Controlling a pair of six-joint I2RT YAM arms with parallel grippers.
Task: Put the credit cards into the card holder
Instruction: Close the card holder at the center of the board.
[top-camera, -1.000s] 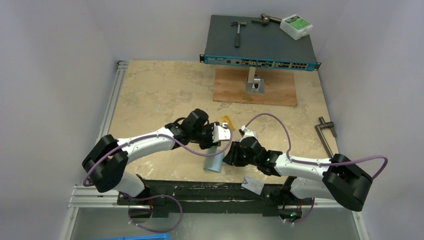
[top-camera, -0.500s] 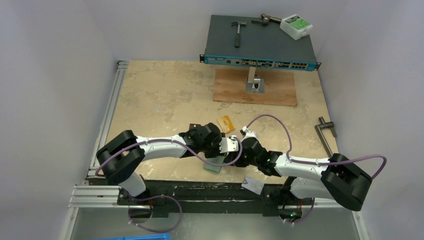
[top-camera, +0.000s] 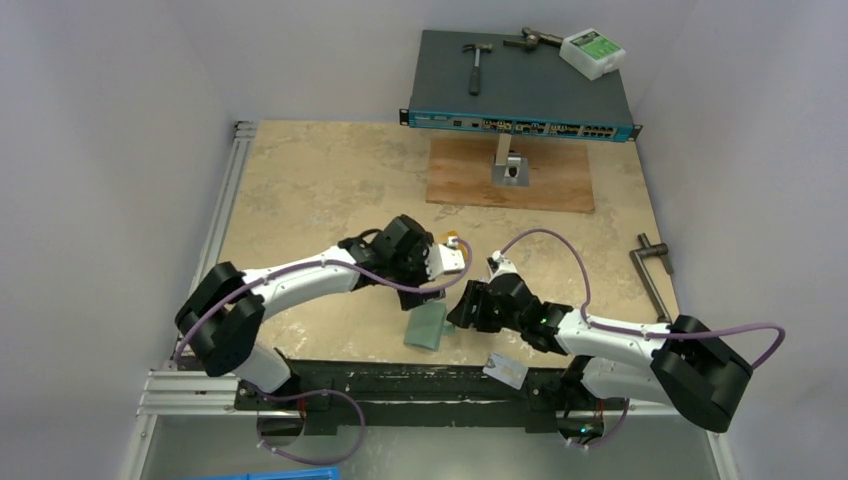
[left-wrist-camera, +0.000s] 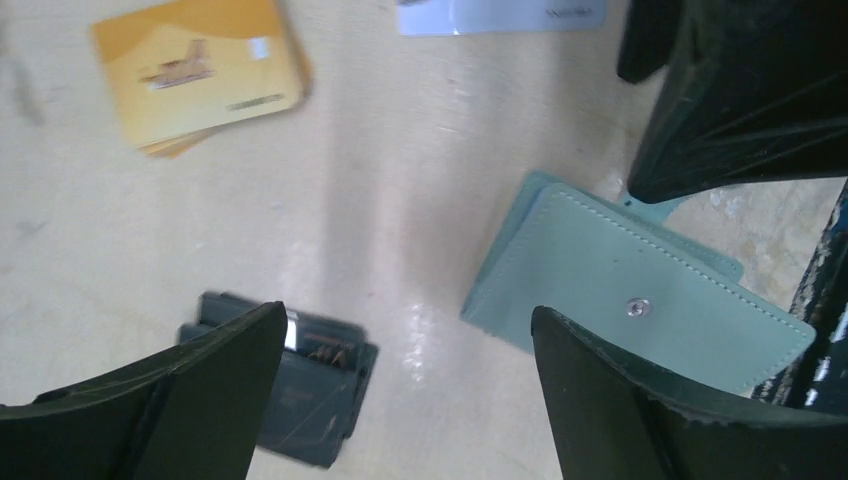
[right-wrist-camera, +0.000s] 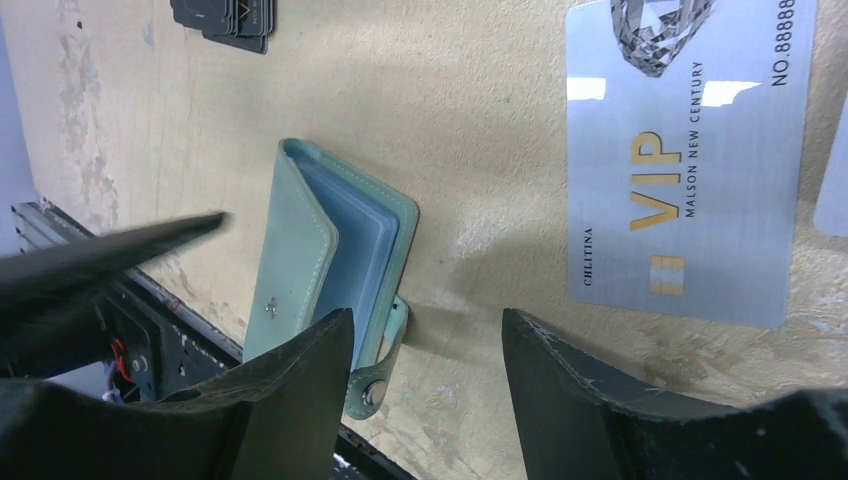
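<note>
Both left gripper (left-wrist-camera: 405, 315) and right gripper (right-wrist-camera: 427, 318) gape empty near stitched card holder (left-wrist-camera: 640, 290) (teal).

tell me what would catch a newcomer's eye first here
A teal wallet lies near the front edge of the table, pale blue lining showing, with the left gripper and right gripper, both open, close above it. A silver VIP card and an orange card lie loose nearby. At the far edge, a network switch carries a hammer.
</note>
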